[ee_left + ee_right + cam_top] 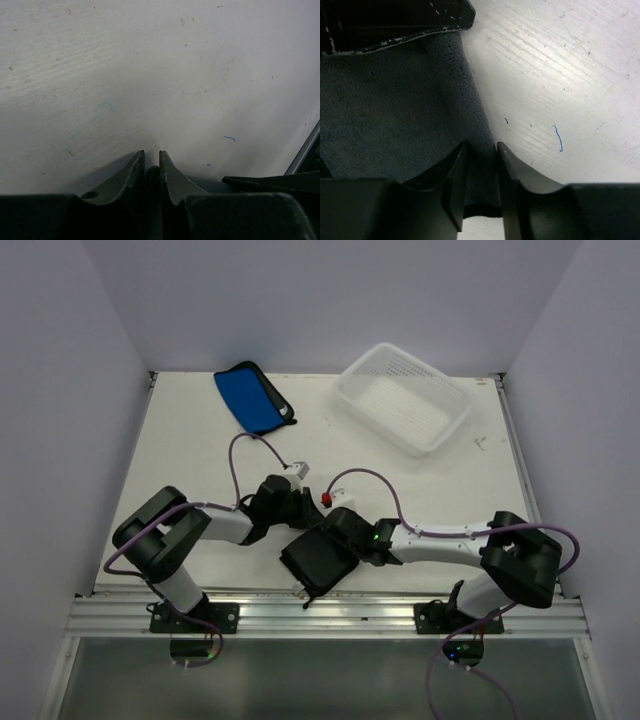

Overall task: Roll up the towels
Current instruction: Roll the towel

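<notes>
Right gripper [482, 146] closing on dark towel [318, 560] edge; left gripper [151, 154] closed to slit, dark cloth pinched in it. At 6 o'clock, dark towel flat near front rail [330, 615]. At 11, blue towel [250, 398] laid flat, black-edged; basket [343, 392] at 1; white table [200, 460] seen between. Fuzzy nap shown by right wrist only, blue thread by both wrists.

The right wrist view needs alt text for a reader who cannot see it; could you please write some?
The right gripper, seen from just behind its two dark fingers, closes on the edge of a dark towel lying on a white table. The towel fills the left of the picture; bare tabletop with a short blue thread fills the right.
</notes>
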`<act>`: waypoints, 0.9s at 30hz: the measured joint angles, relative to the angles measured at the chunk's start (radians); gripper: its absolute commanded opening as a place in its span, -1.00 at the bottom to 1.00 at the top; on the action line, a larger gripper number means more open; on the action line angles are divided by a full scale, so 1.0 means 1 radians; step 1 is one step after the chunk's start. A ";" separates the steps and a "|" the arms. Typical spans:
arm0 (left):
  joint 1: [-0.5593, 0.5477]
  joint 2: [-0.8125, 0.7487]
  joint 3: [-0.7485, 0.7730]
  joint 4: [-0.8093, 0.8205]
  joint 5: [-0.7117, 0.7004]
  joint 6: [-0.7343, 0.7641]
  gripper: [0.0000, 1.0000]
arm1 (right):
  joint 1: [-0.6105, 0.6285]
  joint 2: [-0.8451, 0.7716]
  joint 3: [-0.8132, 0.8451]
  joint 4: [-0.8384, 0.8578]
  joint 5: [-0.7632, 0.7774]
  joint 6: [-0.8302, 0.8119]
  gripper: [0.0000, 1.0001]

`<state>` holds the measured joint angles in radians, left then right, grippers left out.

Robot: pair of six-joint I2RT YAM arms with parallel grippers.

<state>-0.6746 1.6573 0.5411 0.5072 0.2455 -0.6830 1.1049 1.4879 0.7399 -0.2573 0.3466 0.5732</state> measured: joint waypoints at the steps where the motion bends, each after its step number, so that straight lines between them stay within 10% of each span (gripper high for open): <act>1: 0.000 -0.002 0.000 -0.004 -0.001 0.000 -0.57 | 0.000 0.004 0.004 -0.002 -0.002 -0.002 -0.46; 7: 0.000 -0.009 0.012 -0.034 -0.014 0.015 -0.57 | 0.000 0.015 0.016 -0.005 -0.017 -0.024 -0.94; 27: 0.087 -0.063 0.324 -0.327 -0.055 0.021 -0.35 | 0.077 0.153 0.188 -0.060 0.322 -0.015 -1.00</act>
<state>-0.5877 1.5944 0.8654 0.1806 0.1905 -0.6617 1.1824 1.6409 0.9283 -0.3168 0.6689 0.5579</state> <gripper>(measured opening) 0.328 0.045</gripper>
